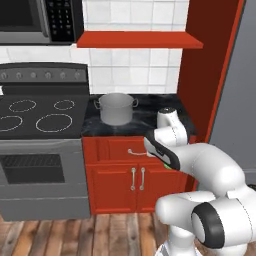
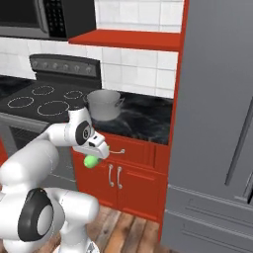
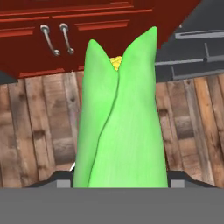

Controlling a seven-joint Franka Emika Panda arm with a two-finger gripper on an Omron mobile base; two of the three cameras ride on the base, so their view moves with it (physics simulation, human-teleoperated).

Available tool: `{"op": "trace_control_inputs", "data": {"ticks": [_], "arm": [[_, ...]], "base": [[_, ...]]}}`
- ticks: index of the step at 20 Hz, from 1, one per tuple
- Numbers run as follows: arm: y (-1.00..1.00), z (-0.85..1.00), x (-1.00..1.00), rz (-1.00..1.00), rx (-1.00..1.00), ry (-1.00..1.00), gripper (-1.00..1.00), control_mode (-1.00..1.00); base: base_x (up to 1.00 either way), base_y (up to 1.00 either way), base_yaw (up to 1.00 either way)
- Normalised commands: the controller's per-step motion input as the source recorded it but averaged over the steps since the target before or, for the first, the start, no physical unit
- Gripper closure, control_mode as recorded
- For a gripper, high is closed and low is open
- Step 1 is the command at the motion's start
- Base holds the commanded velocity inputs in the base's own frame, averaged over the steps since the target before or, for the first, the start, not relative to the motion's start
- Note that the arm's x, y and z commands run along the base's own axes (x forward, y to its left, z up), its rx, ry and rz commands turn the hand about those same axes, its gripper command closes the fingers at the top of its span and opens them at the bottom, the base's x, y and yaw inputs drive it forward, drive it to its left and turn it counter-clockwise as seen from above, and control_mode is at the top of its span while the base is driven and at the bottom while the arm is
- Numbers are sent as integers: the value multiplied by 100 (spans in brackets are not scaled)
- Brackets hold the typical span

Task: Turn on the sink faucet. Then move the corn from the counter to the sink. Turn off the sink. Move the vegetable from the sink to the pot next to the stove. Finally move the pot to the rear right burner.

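The corn (image 3: 120, 122), a yellow cob in green husk, lies roughly level between my fingers, and my gripper (image 3: 120, 181) is shut on its near end. A bit of the corn (image 2: 90, 161) shows as a green lump under the gripper (image 2: 92, 157), held low in front of the red cabinet, below counter height. The grey pot (image 1: 116, 107) stands on the dark counter (image 1: 150, 117) just right of the stove (image 1: 40, 120), up and left of the gripper (image 1: 166, 162). The pot (image 2: 105, 105) looks empty. The rear right burner (image 1: 64, 104) is bare.
Red cabinet doors (image 1: 117, 185) with metal handles and a drawer (image 1: 125, 150) face my hand. A grey fridge (image 2: 217, 123) rises at the right. A red shelf (image 1: 140, 40) and a microwave (image 1: 35, 20) hang above. Wooden floor (image 3: 39, 131) lies below.
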Motion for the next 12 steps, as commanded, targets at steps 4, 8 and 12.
{"op": "trace_control_inputs", "data": {"ticks": [4,8,12], "arm": [[0,0,0,0,0,0,100,100],[0,0,0,0,0,0,100,100],[0,0,0,0,0,0,100,100]], "base": [[47,59,-12],[46,58,-13],[46,58,-14]]}}
